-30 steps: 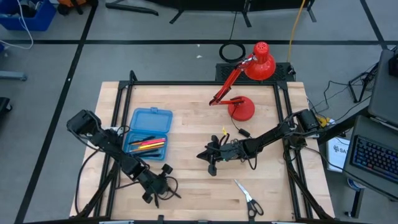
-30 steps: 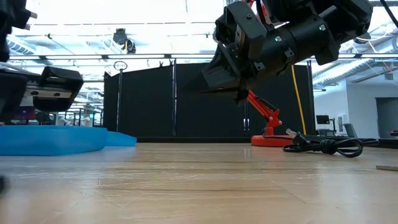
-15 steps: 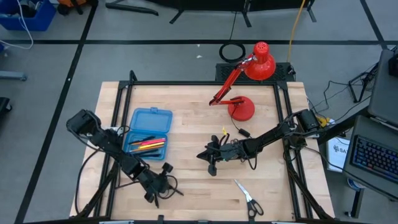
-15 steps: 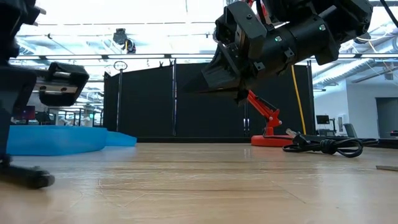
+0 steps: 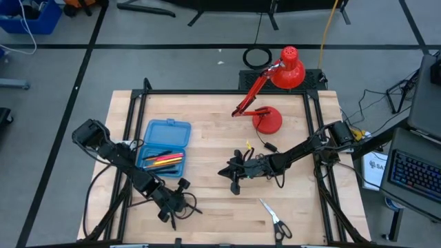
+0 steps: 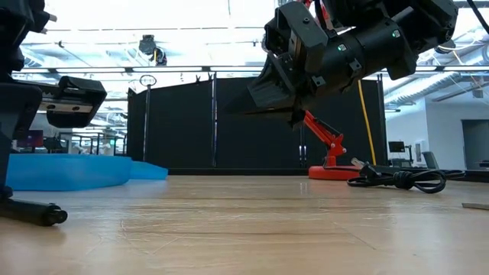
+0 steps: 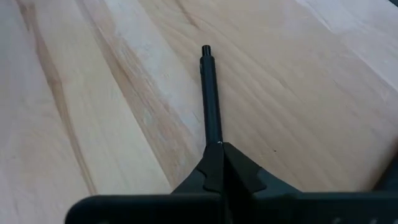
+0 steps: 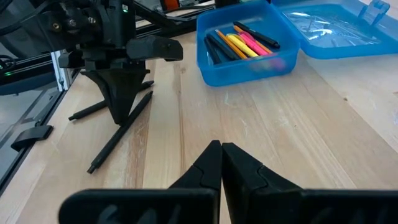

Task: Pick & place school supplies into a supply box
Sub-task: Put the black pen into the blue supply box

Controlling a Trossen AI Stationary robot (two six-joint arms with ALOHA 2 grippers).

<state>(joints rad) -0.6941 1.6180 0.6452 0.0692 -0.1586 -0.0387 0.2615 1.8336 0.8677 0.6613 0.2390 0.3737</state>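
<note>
My left gripper (image 5: 169,204) stands near the table's near left corner, pointing down, shut on a black pen (image 7: 210,93). That pen also shows in the right wrist view (image 8: 121,134). A second black pen (image 8: 87,111) lies flat on the table beside it. The translucent blue supply box (image 5: 164,145) lies open on the left half, with black, orange, pink and yellow pens inside (image 8: 245,40). Black-handled scissors (image 5: 275,219) lie flat near the near edge. My right gripper (image 5: 231,172) hovers shut and empty over the table's middle. My left gripper pinches the black pen between its two fingers (image 7: 219,163), near the pen's middle (image 8: 126,121). It comes from above, pointing down, with the fingers across the pen. The pen stays low and near level, its end (image 6: 34,215) at the table top; whether it is lifted clear I cannot tell.
A red desk lamp (image 5: 275,96) stands at the far edge, right of centre. Its black cable (image 6: 397,179) lies coiled under my right arm. The box's hinged lid (image 8: 336,28) lies flat on its far side. Bare wood lies between the box and the scissors.
My left gripper has shifted slightly near the table's near left corner. The black pen's end has come into the low view at table height, where it did not show a second ago. My right arm has kept still.
</note>
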